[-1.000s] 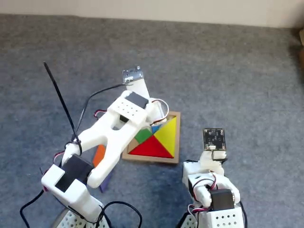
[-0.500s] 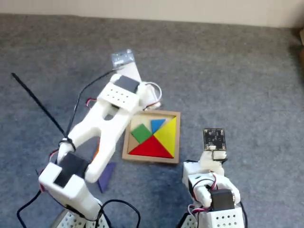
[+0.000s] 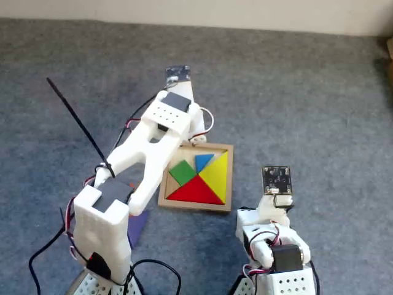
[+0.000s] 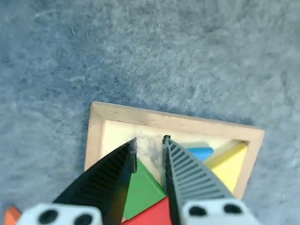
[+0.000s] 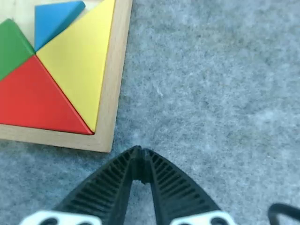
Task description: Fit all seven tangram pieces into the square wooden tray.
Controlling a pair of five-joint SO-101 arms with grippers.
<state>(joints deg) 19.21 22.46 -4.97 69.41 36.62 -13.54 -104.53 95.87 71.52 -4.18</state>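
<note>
Grey carpet (image 3: 307, 92), perhaps pale wall (image 3: 245, 11)

The tray (image 3: 196, 208) is set on the carpet (image 3: 307, 92), ahead of and between the two arm bases. Inside it, the near large triangle (image 3: 195, 192) is laid along the near edge and the right large triangle (image 3: 219, 175) along the right edge. The square piece (image 3: 182, 172) sits left of centre, with the small triangle (image 3: 202, 161) just right of it. The left gripper (image 4: 149, 140) is held over the tray's far left corner. A loose piece (image 3: 136, 224) is left on the carpet left of the tray, beside the left arm's base. The right gripper (image 5: 140, 152) is placed over the carpet just off the tray's near right corner.
</note>
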